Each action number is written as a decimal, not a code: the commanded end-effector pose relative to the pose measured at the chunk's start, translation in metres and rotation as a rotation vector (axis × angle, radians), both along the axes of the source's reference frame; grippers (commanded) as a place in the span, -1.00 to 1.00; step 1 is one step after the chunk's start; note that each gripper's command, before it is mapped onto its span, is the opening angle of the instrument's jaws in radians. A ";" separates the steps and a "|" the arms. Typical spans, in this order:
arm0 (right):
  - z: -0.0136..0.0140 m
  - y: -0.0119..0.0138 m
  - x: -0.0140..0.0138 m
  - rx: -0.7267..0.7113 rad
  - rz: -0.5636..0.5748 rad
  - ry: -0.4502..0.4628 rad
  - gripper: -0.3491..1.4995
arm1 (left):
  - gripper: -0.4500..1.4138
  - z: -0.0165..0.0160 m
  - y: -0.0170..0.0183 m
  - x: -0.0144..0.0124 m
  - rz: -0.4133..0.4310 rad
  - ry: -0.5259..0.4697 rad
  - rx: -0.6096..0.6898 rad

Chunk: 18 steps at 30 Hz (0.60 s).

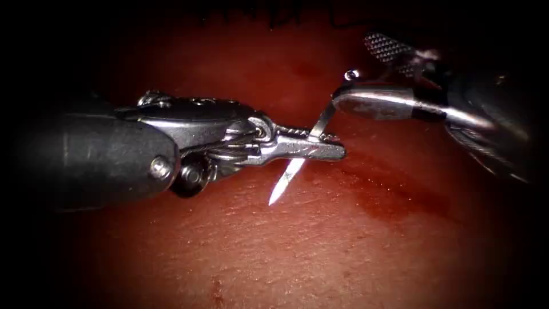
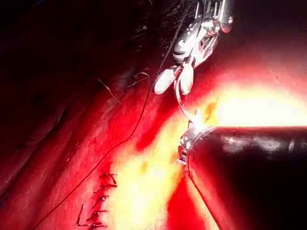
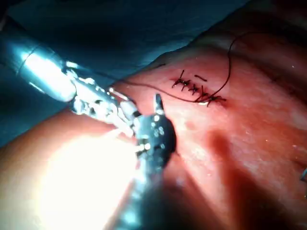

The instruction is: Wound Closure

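Tissue (image 1: 320,252): the broad red slab under both my arms, wet with red fluid (image 1: 394,200) in a darker streak running off to the right beneath my hands. In the right wrist view a row of dark stitches (image 3: 194,87) crossed it, with thread (image 3: 229,57) arcing up from that row.

Left hand (image 1: 331,150): reached in from the left on its dark shaft, jaws closed on the needle. Grip sat partway along the curve, nearer the point than the tail.

Right hand (image 1: 351,86): came in from the right, jaws parted wide, the ridged upper one lifted well clear of the lower. The lower jaw's tip lay just beside the needle's upper end; I could not tell whether they touched. It held nothing that I could see.

Needle (image 1: 298,163): long axis ran diagonally, from upper right beside my right hand down to lower left. Its bright point (image 1: 275,199) aimed down and left, bare above the tissue surface, not in it. The left wrist view showed it as a thin curved wire (image 2: 181,103) between both hands.

Thread in the left wrist view (image 2: 139,120): a fine dark line lying over the tissue.
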<state>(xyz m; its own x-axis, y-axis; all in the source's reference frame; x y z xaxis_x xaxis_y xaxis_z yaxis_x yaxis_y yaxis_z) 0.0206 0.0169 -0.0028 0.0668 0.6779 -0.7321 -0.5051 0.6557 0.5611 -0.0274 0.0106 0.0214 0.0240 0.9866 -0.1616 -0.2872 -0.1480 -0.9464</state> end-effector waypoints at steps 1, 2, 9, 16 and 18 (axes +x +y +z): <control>0.0008 -0.0004 0.0012 0.006 0.001 0.005 0.20 | -1.00 0.0005 0.0000 -0.0007 -0.008 -0.003 -0.005; 0.0008 -0.0005 0.0013 0.014 0.007 0.008 0.20 | -1.00 0.0005 0.0000 -0.0006 -0.018 -0.004 -0.012; 0.0017 -0.0009 0.0015 0.075 0.052 0.022 -0.02 | -1.00 0.0006 -0.0003 -0.0005 -0.087 -0.008 -0.020; 0.0021 -0.0014 0.0025 0.083 0.071 0.018 -0.31 | -1.00 0.0006 -0.0003 -0.0006 -0.110 0.005 -0.032; 0.0022 -0.0015 0.0027 0.082 0.071 0.019 -0.31 | -1.00 0.0006 -0.0003 -0.0006 -0.114 0.005 -0.033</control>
<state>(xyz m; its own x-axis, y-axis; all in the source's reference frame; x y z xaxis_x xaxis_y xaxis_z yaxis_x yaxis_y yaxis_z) 0.0228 0.0156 -0.0011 0.0030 0.7385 -0.6743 -0.5398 0.5688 0.6205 -0.0274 0.0102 0.0217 0.1363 0.9716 -0.1935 -0.3112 -0.1434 -0.9395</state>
